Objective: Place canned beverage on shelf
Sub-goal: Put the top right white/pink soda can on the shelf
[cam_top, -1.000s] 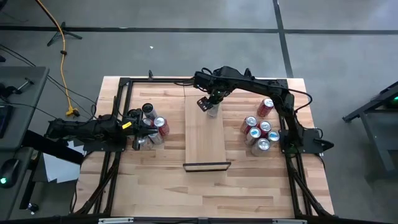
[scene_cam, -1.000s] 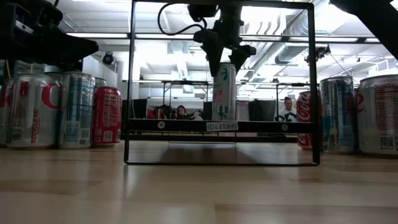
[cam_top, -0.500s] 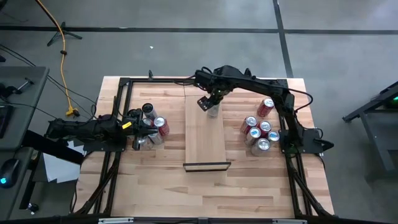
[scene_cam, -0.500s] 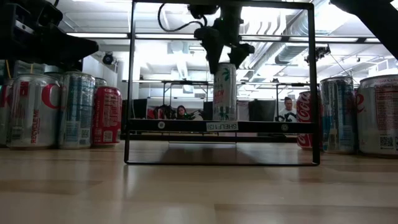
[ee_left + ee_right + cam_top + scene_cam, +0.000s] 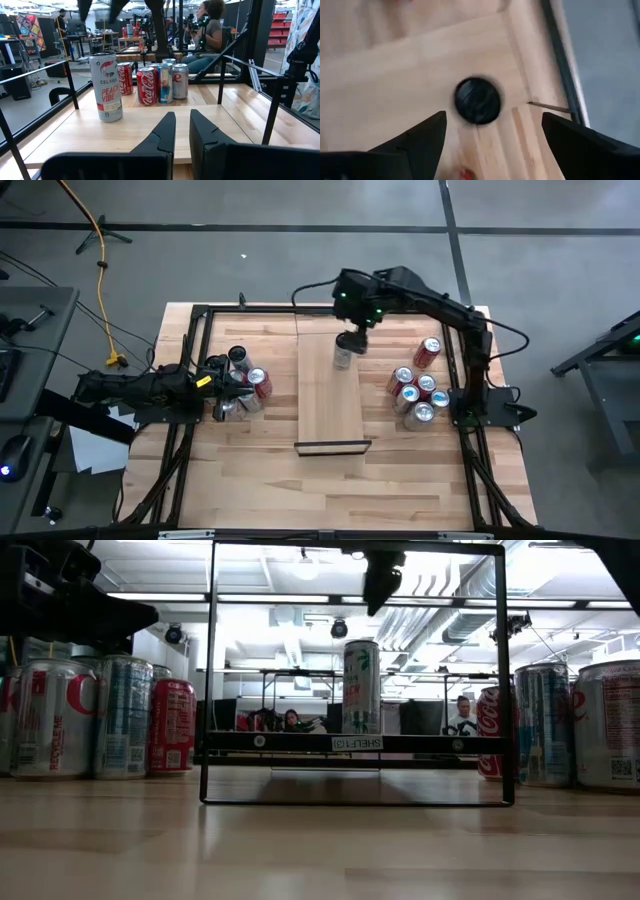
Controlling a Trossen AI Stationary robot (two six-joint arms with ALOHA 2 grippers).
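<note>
The canned beverage [image 5: 342,358], a slim pale can, stands upright on its base at the far end of the shelf [image 5: 330,405], a pale board with a black lip [image 5: 331,446] at its near end. The low view shows the can [image 5: 361,687] standing free. My right gripper [image 5: 352,338] hangs open above it, fingers pointing steeply down, clear of the can's top [image 5: 477,100]. My left gripper [image 5: 182,127] rests shut and level at the table's left, touching nothing; its view shows the can [image 5: 106,86] from the side.
A cluster of cans [image 5: 245,380] stands left of the shelf by my left gripper. Several more cans [image 5: 415,392] stand at the right. Black frame rails [image 5: 190,380] border the table. People sit in the room behind.
My right gripper has risen from around the can's top to well above it and has rolled about its own axis. The can has stayed upright at the same spot on the shelf.
</note>
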